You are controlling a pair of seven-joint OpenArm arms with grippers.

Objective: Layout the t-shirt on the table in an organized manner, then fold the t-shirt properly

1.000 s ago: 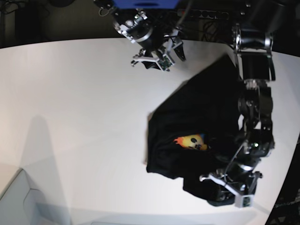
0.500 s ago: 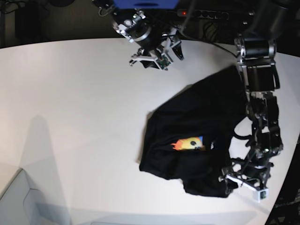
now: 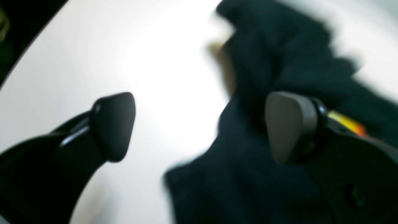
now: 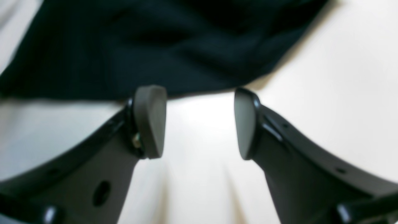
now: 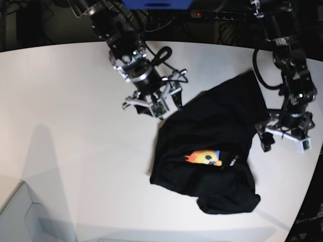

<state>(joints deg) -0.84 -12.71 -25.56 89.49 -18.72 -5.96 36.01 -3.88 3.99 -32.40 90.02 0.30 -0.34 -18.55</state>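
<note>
The black t-shirt (image 5: 212,146) lies crumpled on the white table (image 5: 75,126), right of centre, with part of its orange-yellow print (image 5: 204,158) showing. My left gripper (image 5: 282,140) is open at the shirt's right edge. In the left wrist view the left gripper (image 3: 202,127) has one fingertip over bare table and the other over the blurred cloth (image 3: 279,186). My right gripper (image 5: 159,107) is open and empty at the shirt's far left edge. In the right wrist view the right gripper (image 4: 199,123) is over table, with the cloth (image 4: 155,46) just ahead.
The table's curved far edge (image 5: 60,46) borders a dark area with cables. Its right edge (image 5: 315,166) runs close to the left arm. A pale raised corner (image 5: 20,212) sits at the bottom left.
My left gripper moved from the shirt's near corner up to its right edge. My right arm came forward from the table's back to the shirt's far left edge. The shirt shifted slightly left.
</note>
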